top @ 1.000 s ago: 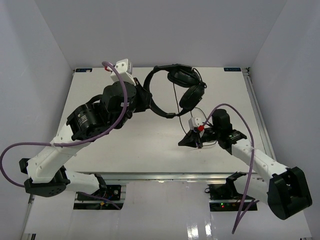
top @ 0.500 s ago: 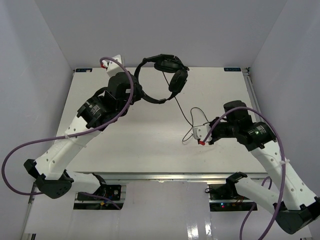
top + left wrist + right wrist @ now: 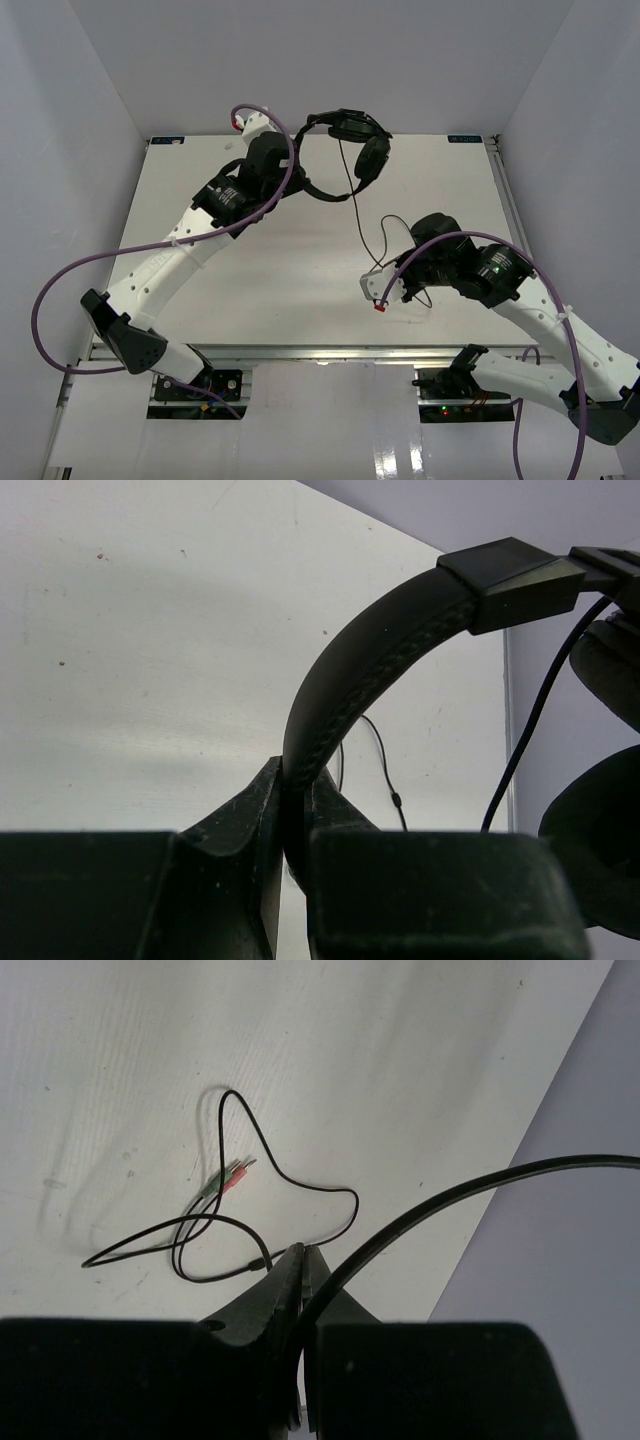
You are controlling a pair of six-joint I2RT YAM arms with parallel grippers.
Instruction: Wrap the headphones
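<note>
"While you hold like this over the bench (image 3: pixel 250 270), where are the headphones (image 3: pixel 352 150)?"

"Top centre of the overhead view, raised off the bench surface. My left fingers (image 3: pixel 255 810) are clamped on the headband (image 3: pixel 370 660), pinching the padded arch edge-on at the bottom centre of my left wrist view. The arch sweeps up to the upper right, and the cups (image 3: pixel 600 825) hang at the right edge."

"And the cord (image 3: pixel 356 200)?"

"It drops from the cups toward the centre right of the overhead view. My right fingers (image 3: pixel 280 1280) are pressed together on it. In my right wrist view the cord leaves the fingertips at bottom centre and runs off to the right edge. Beyond them the slack lies in loose loops on the bench, with the twin plugs (image 3: pixel 232 1174), one pink and one green, side by side left of centre."

"Are your two arms close?"

"No, well apart. My left arm (image 3: pixel 180 250) reaches to the upper centre of the overhead view; my right arm (image 3: pixel 540 310) sits at the lower right."
</note>
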